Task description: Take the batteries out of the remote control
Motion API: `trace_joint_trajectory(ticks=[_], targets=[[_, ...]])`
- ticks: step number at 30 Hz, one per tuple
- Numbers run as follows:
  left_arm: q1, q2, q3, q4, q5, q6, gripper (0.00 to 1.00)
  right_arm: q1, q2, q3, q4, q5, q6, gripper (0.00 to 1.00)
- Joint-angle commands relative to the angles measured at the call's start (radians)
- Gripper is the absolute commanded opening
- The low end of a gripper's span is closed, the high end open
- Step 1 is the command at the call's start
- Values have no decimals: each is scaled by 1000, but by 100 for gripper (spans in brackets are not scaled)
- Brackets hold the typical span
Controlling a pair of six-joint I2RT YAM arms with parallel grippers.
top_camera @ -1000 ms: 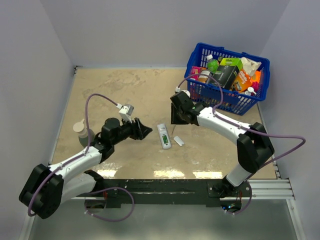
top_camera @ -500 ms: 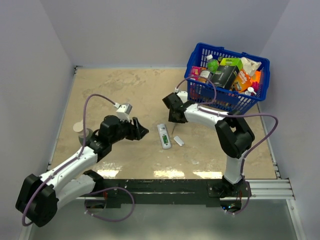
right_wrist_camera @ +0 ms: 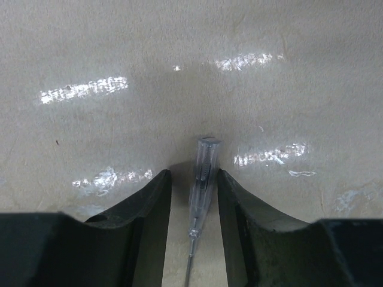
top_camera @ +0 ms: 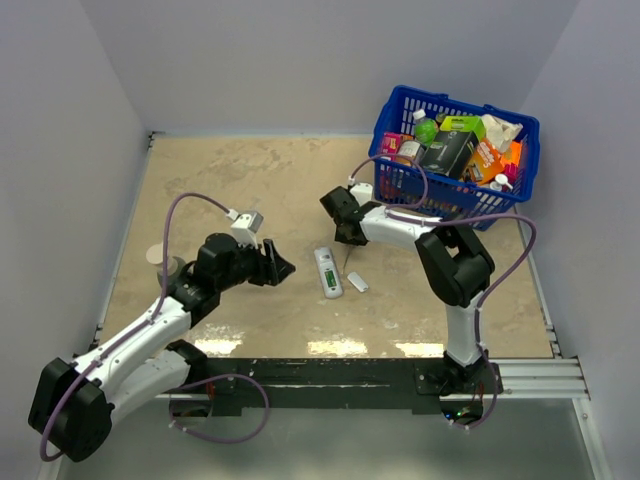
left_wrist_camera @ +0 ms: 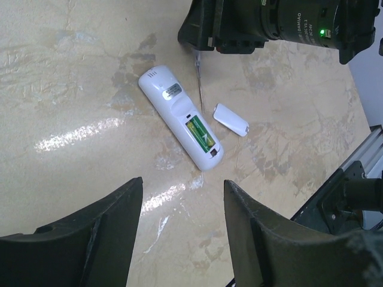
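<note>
- At the middle of the table, the remote control lies back-up with its bay open. The batteries sit inside it and show as a green patch with a yellowish streak. Neither of the 2 is out yet.
- The small white cover lies just beside the bay end, apart from the remote, which is why the bay is exposed.
- The right gripper is low over the table, its fingers narrowly straddling a thin clear-handled tool. A sliver of shadow shows on 1 side, so the tool is only bracketed, not yet clamped. Its shaft runs down between remote and cover, and it is likely meant for prying the cells up.
- The left gripper hangs partly open and empty, near the remote but not touching it. It is probably placed to steady the handset or take a freed cell.
</note>
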Motion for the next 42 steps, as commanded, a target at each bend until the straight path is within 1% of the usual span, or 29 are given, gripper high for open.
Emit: trace_joint_trajectory(ticks=[1, 2, 3, 5, 6, 9, 11, 15, 16, 17, 18, 19, 21, 22, 23, 26, 27, 28, 29, 31, 32, 35, 38, 42], targets=[[-1, -23, 29, -7, 12, -5, 61, -9, 3, 30, 19, 52, 23, 39], [0, -23, 27, -6, 14, -4, 61, -9, 11, 31, 22, 47, 20, 37], [0, -19, 30, -7, 17, -1, 60, -11, 12, 28, 28, 38, 18, 29], [-1, -13, 44, -21, 18, 10, 60, -11, 6, 18, 51, 27, -5, 21], [-1, -13, 47, -29, 20, 16, 60, -9, -3, 10, 60, 27, -16, 14], [-1, -13, 58, -32, 12, 24, 60, -11, -63, -12, 129, -5, -74, 4], [-1, -7, 72, -35, 9, 27, 60, -11, -92, -10, 164, -36, -114, 1], [0, 1, 96, -52, 6, 27, 60, -9, -208, -27, 212, -116, -146, 0], [-1, 1, 104, -49, 4, 26, 60, -8, -233, -36, 244, -160, -148, 0], [-1, 1, 110, -44, 15, 23, 60, -8, -260, -71, 268, -192, -157, 0], [-1, 3, 119, -32, 23, 19, 60, -9, -329, -96, 298, -223, -158, 0], [-1, 10, 125, -21, 44, 18, 60, -9, -362, -122, 365, -298, -160, 0], [0, 18, 148, -1, 66, 15, 60, -6, -440, -218, 458, -393, -169, 0], [-1, 27, 158, 5, 95, 16, 59, -5, -510, -249, 538, -442, -172, 0], [0, 32, 167, 17, 110, 15, 59, -2, -543, -302, 568, -485, -181, 0], [0, 46, 190, 95, 191, 6, 59, 17, -658, -386, 670, -626, -223, 0], [0, 47, 196, 112, 213, 0, 59, 29, -687, -404, 692, -643, -229, 0], [0, 55, 198, 132, 265, -8, 58, 35, -740, -447, 747, -659, -235, 0], [-1, 58, 198, 176, 293, -31, 58, 41, -768, -470, 779, -686, -231, 0], [-1, 67, 184, 233, 364, -63, 57, 46, -808, -525, 853, -688, -220, 0], [-3, 70, 178, 291, 385, -95, 57, 55, -842, -538, 868, -682, -217, 0], [-3, 75, 144, 397, 420, -151, 56, 81, -873, -565, 898, -653, -209, 0], [-3, 84, 127, 447, 423, -174, 56, 107, -877, -565, 885, -598, -194, 0], [-11, 108, 136, 459, 419, -183, 56, 132, -870, -558, 861, -516, -143, 0]])
